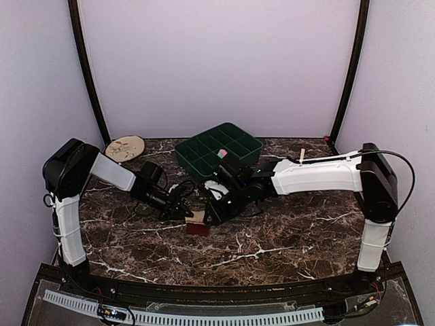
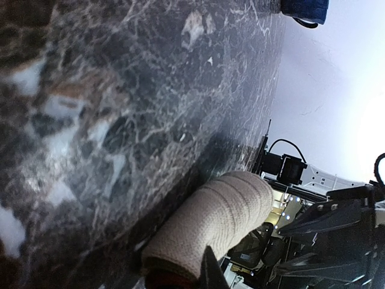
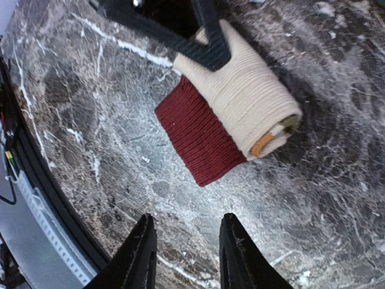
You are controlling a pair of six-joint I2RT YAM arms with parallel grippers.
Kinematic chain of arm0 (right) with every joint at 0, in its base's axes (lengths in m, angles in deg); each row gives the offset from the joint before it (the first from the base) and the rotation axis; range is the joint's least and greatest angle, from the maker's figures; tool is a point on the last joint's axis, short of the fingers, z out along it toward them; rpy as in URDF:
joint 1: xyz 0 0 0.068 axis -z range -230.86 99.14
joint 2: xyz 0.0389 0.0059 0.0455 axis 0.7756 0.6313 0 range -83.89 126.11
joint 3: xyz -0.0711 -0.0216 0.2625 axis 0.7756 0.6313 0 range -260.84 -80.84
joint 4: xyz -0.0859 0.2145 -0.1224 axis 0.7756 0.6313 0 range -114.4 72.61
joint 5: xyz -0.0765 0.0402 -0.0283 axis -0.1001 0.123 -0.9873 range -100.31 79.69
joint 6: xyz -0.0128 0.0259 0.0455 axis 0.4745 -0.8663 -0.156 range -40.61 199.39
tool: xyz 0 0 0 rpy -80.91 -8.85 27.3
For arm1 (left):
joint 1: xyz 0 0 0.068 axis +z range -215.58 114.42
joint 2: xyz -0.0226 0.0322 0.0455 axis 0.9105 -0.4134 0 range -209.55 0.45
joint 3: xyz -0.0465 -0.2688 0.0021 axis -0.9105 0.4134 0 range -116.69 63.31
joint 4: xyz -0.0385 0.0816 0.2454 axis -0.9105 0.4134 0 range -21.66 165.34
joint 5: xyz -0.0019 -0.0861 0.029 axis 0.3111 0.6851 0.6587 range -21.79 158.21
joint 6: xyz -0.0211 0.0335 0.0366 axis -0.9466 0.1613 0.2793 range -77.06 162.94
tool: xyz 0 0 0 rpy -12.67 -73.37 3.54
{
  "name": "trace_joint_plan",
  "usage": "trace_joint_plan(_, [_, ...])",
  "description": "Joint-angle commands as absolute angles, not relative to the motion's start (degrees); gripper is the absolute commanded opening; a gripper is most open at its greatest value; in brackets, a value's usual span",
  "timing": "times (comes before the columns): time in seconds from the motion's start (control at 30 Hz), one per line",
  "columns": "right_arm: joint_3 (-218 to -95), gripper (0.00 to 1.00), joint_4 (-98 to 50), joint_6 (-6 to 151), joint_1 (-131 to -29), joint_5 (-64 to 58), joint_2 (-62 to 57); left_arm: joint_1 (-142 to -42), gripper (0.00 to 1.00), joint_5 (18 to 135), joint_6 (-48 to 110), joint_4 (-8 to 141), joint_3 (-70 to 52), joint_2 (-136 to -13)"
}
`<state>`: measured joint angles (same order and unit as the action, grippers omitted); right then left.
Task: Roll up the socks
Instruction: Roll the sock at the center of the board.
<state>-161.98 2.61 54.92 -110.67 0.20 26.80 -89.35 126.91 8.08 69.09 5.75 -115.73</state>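
The beige sock (image 3: 243,99) lies rolled into a tight cylinder on the marble table, its maroon end (image 3: 195,135) still flat beside the roll and an orange stripe showing at the roll's end. From above, the roll (image 1: 197,219) sits between both grippers. My left gripper (image 1: 186,211) is shut, its black fingertips (image 3: 207,51) pinching the sock (image 2: 222,217). My right gripper (image 3: 186,244) stands open just short of the maroon end, nothing between its fingers. A pink and teal sock bundle (image 1: 221,153) lies in the green tray.
A green compartment tray (image 1: 204,157) stands at the back centre, just behind the right wrist. A round beige disc (image 1: 124,147) lies at the back left. The table's front edge (image 3: 24,162) runs well in front of the right gripper.
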Motion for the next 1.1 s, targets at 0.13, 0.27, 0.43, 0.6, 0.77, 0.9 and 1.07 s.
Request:
trace_joint_plan(0.13, [-155.85, 0.42, -5.94, 49.18, -103.77, 6.91, 21.89, -90.04, 0.00, 115.27, 7.03, 70.01, 7.67, -116.09])
trace_joint_plan(0.27, [-154.22, 0.47, -11.31, 47.54, -102.23, 10.86, 23.55, -90.55, 0.00, 114.56, 7.42, 70.05, 7.49, -116.08])
trace_joint_plan(0.43, [-153.74, 0.51, -16.76, 46.14, -101.05, 14.23, 26.33, -90.70, 0.00, 114.27, 8.43, 70.34, 7.72, -116.16])
trace_joint_plan(0.6, [-153.55, 0.53, -20.08, 44.88, -100.31, 16.74, 28.82, -90.76, 0.00, 114.40, 9.33, 70.45, 7.73, -116.39])
trace_joint_plan(0.77, [-151.68, 0.57, -23.51, 43.85, -99.65, 17.39, 30.42, -90.79, 0.00, 114.79, 9.77, 70.19, 7.99, -116.59])
trace_joint_plan(0.9, [-151.33, 0.59, -25.33, 43.21, -99.29, 18.36, 31.62, -90.86, 0.00, 115.10, 9.92, 69.91, 8.09, -116.75])
trace_joint_plan(1.07, [-151.75, 0.61, -26.75, 42.96, -99.00, 19.02, 33.18, -90.94, 0.00, 115.48, 9.92, 69.75, 7.76, -116.95])
